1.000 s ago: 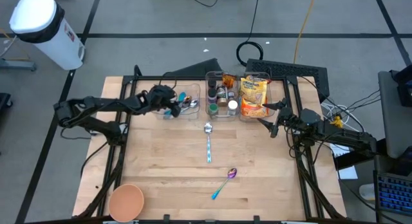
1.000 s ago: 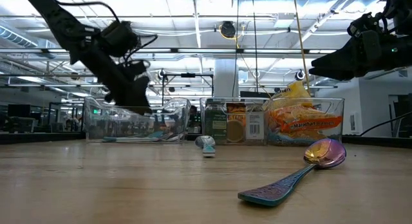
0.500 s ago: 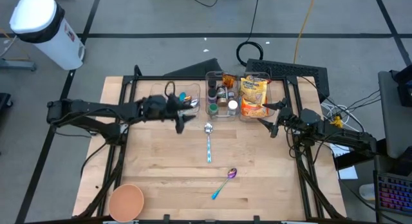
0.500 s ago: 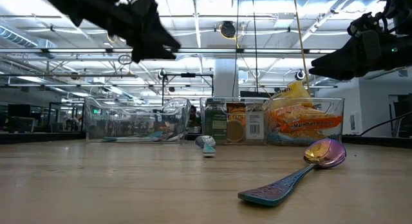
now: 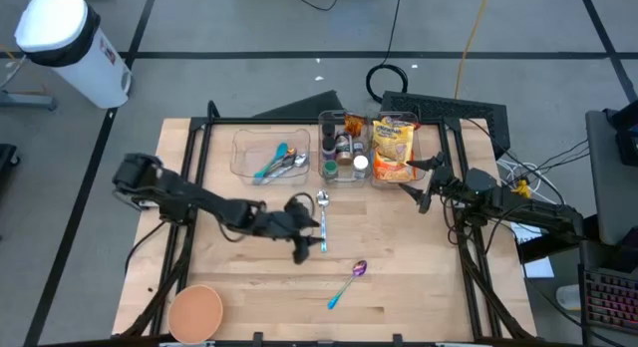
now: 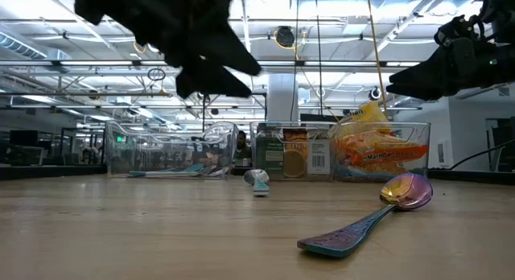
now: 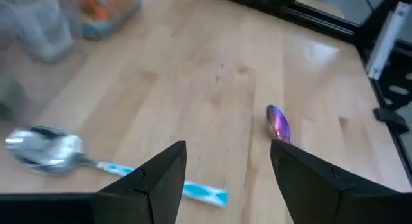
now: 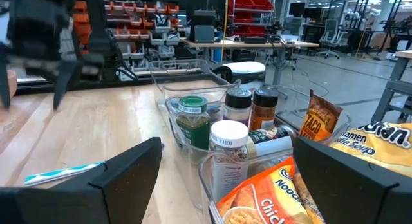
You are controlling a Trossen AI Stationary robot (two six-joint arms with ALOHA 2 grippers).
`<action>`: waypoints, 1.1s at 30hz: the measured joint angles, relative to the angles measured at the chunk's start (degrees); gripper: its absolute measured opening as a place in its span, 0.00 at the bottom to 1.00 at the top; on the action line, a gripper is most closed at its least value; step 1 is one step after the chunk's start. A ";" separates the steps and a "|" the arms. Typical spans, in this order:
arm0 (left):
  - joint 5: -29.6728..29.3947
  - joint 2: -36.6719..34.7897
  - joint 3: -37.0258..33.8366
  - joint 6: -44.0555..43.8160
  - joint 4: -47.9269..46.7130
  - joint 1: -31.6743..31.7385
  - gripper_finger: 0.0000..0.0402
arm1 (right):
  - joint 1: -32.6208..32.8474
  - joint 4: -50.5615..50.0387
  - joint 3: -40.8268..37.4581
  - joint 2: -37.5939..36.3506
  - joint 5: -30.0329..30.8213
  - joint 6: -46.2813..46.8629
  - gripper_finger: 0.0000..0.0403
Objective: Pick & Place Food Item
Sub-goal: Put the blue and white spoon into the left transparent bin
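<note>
Food packets (image 5: pixel 393 150) stand in the right clear bin, and show orange and yellow in the right wrist view (image 8: pixel 322 166). Spice jars (image 5: pixel 342 154) fill the middle bin. My right gripper (image 5: pixel 415 180) is open and empty, just to the near right of the packet bin, above the table. My left gripper (image 5: pixel 307 243) is open and empty above the middle of the table, beside a silver spoon with a blue handle (image 5: pixel 322 222). In the left wrist view its fingers (image 7: pixel 161 179) frame the bare wood between that spoon (image 7: pixel 77 156) and a purple spoon (image 7: pixel 278 123).
A clear bin with utensils (image 5: pixel 271 159) stands at the far left of the row. The purple spoon (image 5: pixel 349 280) lies toward the near edge. An orange bowl (image 5: pixel 195 312) sits at the near left corner. Bare wood lies between the spoons and the table's right edge.
My left gripper has left the utensil bin, risen, and swung toward the table's near right, ending over the middle of the table by the silver spoon. It stays open. My right gripper has kept still.
</note>
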 joint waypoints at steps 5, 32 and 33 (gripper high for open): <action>-1.61 10.53 5.64 -3.19 -0.10 -0.61 0.58 | -0.02 0.00 0.00 0.00 0.02 0.01 0.86; 15.00 14.27 12.68 -5.61 -30.15 -1.70 0.58 | 0.00 0.00 0.01 0.00 0.03 0.01 0.86; 14.59 13.19 12.72 -5.59 -30.54 -2.04 0.58 | 0.00 0.00 0.01 0.00 0.00 0.01 0.86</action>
